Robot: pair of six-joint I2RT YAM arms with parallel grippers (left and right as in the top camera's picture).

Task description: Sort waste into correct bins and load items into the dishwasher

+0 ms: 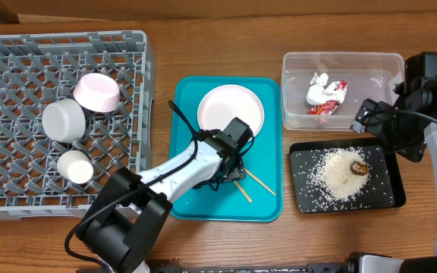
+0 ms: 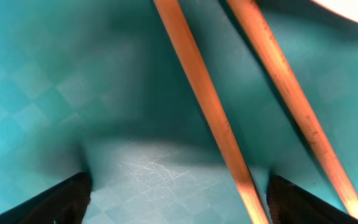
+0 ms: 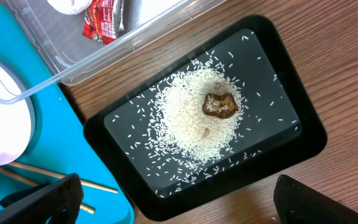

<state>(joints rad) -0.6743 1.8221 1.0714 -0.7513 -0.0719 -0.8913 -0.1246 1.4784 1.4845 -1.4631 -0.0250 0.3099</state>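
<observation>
Hovering the left gripper point(image 2: 178, 182) low over the teal tray point(image 1: 268, 152), with fingers point(image 2: 55, 199) spread wide and clamping nothing. Straddling one chopstick point(image 2: 205, 102) between those fingers, with the second chopstick point(image 2: 286, 84) running just beside it and crossing the finger at 5 o'clock in the left wrist view. Showing both sticks, from overhead, on the teal tray at 5 o'clock from the large plate point(image 1: 231, 111), close to its rim. Holding the right gripper point(image 3: 176, 186) wide open and empty above the black tray point(image 3: 278, 62), at 3 o'clock from the teal one, with rice point(image 3: 191, 118) and a brown lump point(image 3: 220, 104) heaped inside. Showing the clear tub point(image 1: 294, 68) at 12 o'clock from the black tray, containing the red wrapper point(image 1: 334, 100) and white tissue point(image 1: 317, 83). Showing the grey rack point(image 1: 21, 45) at 9 o'clock, carrying two white dishes point(image 1: 65, 120) and a pink one.
</observation>
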